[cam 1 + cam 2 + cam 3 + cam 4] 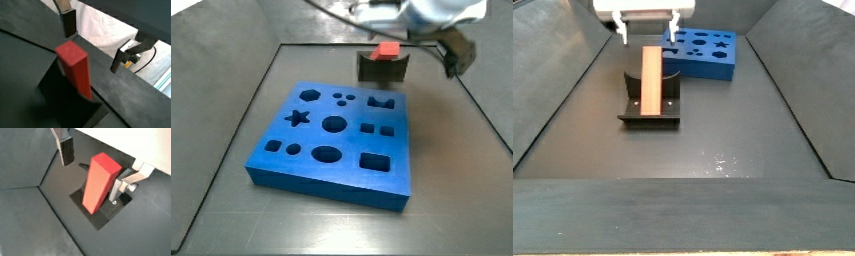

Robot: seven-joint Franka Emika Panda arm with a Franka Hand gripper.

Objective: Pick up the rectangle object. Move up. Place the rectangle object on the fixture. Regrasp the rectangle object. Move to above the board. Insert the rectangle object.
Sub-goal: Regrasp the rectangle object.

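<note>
Dark grey flooring with raised side walls is seen around the scene; nearest in a side view, the rectangle object (649, 82) is leaned upright on the fixture (648, 108), with the gripper (647, 36) hung above its top end, spread wide and empty, and the board (710, 52) lies beyond. The block is judged light, rigid and smooth, so slipping is possible. A hold across its long flat faces near the upper end is advised.

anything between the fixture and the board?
Nothing: bare dark floor between the fixture and the board, shown in a side view. The hand is open above the rectangle object.
</note>
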